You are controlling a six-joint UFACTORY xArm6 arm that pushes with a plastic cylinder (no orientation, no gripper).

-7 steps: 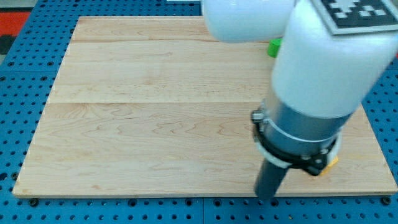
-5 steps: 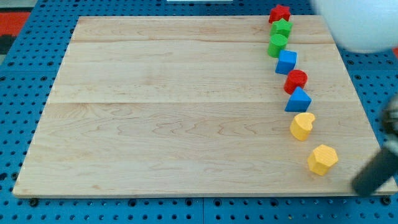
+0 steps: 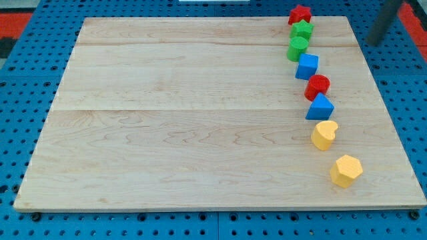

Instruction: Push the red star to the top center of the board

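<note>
One tip [image 3: 371, 43], right of red star [image 3: 300, 14], touching nothing.

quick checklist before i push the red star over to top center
1. Red star located: ok, at the board's top edge, right of centre.
2. My tip in view: ok, off the board to the view's right of the star.
3. Tip touching the star: not ok, clearly apart.
4. Tip on the star's right for a leftward push: ok, though slightly lower.
5. Green star clear of the red star: not ok, it sits right against it.
6. Board top centre free: ok.
</note>
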